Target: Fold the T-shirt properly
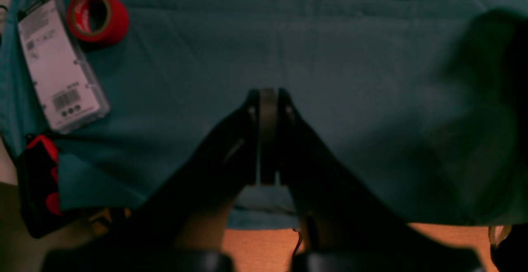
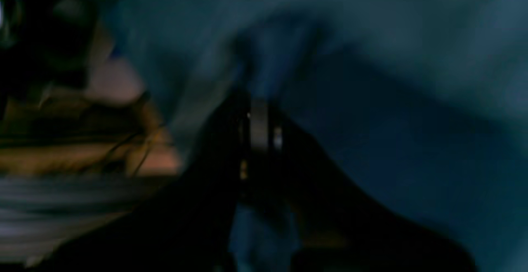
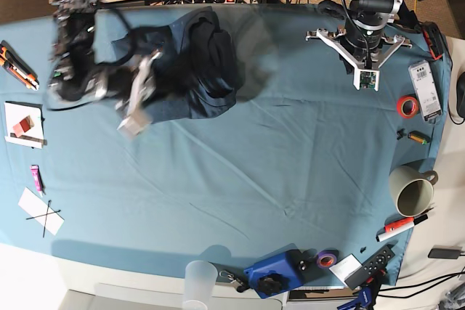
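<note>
Along the near edge of the tabletop (image 3: 218,208), which a teal cloth is covering, a clear cup (image 3: 199,281) and a blue tool (image 3: 276,274) are sitting well apart from the work. Past a wide bare stretch of cloth, the right gripper (image 3: 134,107) is blurring with motion near the far-left corner, its jaws pressed together; its own wrist view is showing dark blue fabric bunched right at the tips (image 2: 260,111), so it appears to be pinching the T-shirt (image 3: 207,63), though blur is leaving that uncertain.

The T-shirt is lying bunched in a dark heap by the far edge, left of centre. It is looking soft, light and limp: it will be sagging and sliding, not holding shape. Seams are likely the best holds, such as hem corners or shoulders.

The left gripper (image 1: 268,99) is hovering closed and empty over bare cloth toward the far-right corner, near a red tape roll (image 1: 98,15).
</note>
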Controlling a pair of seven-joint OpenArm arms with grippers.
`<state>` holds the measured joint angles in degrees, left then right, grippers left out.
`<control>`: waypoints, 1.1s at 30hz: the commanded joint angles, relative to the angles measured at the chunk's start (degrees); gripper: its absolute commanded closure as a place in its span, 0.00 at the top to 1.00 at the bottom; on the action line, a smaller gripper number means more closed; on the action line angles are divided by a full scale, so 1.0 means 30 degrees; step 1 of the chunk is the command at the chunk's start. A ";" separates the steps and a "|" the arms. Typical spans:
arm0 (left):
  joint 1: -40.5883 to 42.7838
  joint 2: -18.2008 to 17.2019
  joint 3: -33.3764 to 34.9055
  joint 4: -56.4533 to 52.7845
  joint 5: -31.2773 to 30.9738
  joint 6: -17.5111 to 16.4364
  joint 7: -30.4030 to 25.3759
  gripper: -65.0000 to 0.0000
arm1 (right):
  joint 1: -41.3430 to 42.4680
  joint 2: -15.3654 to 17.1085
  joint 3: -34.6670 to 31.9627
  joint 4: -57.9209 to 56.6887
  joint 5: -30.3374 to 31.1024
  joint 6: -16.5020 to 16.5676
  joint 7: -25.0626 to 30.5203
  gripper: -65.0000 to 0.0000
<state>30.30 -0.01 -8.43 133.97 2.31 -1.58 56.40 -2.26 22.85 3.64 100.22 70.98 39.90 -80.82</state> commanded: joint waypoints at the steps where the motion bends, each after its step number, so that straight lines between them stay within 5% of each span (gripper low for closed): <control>1: 0.0051 -0.0007 -0.0022 0.0343 0.0066 0.0000 -0.0554 0.00 | 0.0379 0.0168 0.0364 0.0262 0.0219 0.0033 0.0272 0.01; 5: 0.0051 -0.0007 -0.0022 0.0343 0.0153 -0.0131 -0.1129 0.00 | 0.0634 0.0168 0.0372 -0.1880 -0.1151 0.0033 0.0272 0.01; 9: -0.0029 -0.0015 -0.0044 -0.0597 0.1049 -0.1523 -0.1683 0.00 | 0.0991 0.0168 0.0036 -0.5632 -0.2725 0.0033 0.0313 0.01; 15: -0.0423 -0.0168 -0.0554 -0.1464 0.1370 -0.1574 -0.1676 0.00 | 0.1188 0.0175 0.0066 -0.7111 -0.3031 0.0033 0.0583 0.00; 20: -0.0576 -0.0175 -0.2929 -0.1464 0.0685 -0.1734 -0.1617 0.00 | 0.1137 0.0219 0.0372 -0.5559 -0.1814 0.0033 0.0272 0.00; 25: -0.0532 -0.0372 -0.5727 -0.1464 -0.2419 -0.3483 -0.0729 0.00 | 0.0641 0.0211 0.2208 -0.1989 -0.0423 0.0033 0.0272 0.00; 33: 0.1100 -0.1188 -0.8116 -0.1443 -0.5260 -0.3512 0.0554 0.00 | -0.3337 0.0219 0.5712 0.4036 -0.0313 0.0033 0.0272 0.00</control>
<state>33.19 -3.11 -32.42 128.60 -13.43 -12.16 58.94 -12.78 22.68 20.40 111.28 68.47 39.86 -81.41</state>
